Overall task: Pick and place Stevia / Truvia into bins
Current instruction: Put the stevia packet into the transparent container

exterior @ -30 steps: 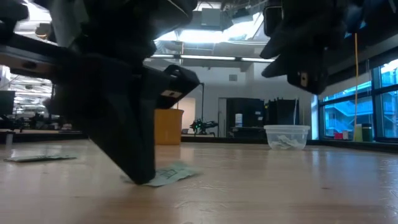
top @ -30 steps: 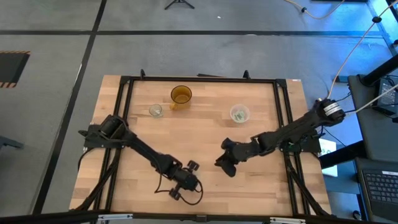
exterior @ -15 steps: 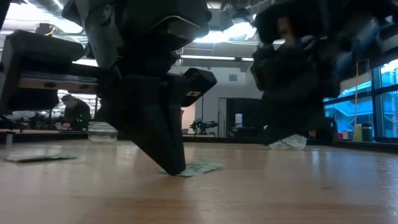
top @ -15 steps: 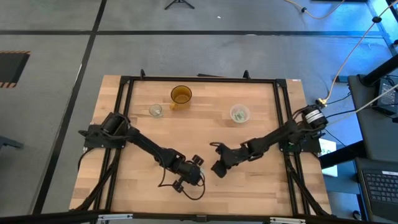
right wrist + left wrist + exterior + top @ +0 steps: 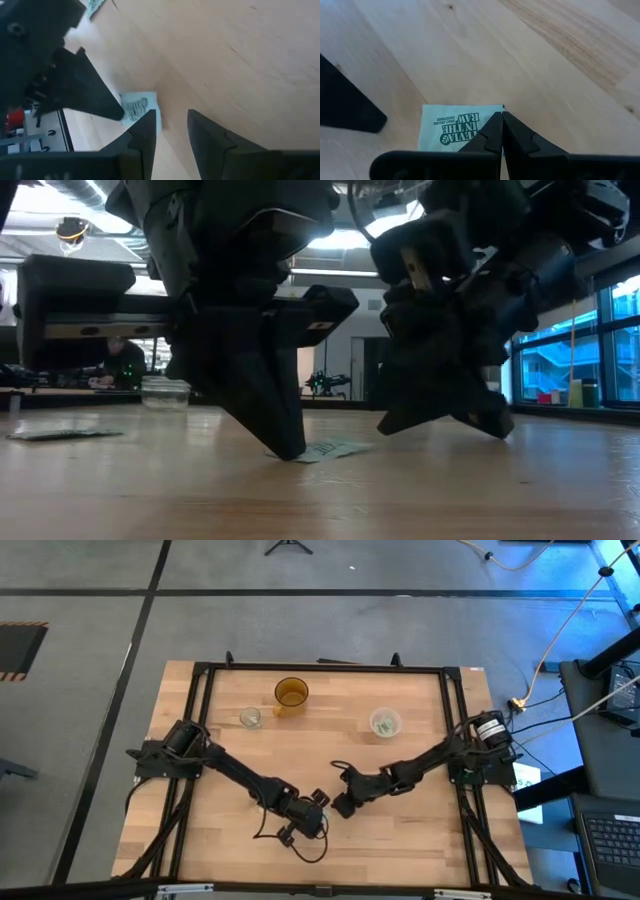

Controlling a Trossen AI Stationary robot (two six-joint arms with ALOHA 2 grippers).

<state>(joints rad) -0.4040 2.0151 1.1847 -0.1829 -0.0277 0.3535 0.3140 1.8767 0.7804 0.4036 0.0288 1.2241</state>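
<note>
Your left gripper [image 5: 501, 116] pressing closed tips onto Stevia packet [image 5: 451, 126] lying flat mid-table toward front edge, right gripper [image 5: 171, 125] hovering just beside it w/ fingers partly apart, holding nothing.

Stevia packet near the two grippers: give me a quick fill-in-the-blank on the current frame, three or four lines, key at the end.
1. The left gripper presses its ____ jaws onto the Stevia packet.
2. The right gripper hovers beside that packet with its jaws ____.
3. The packet lies flat on the ____ table.
4. The print on the packet is ____.

Missing words: shut; open; wooden; green
</note>
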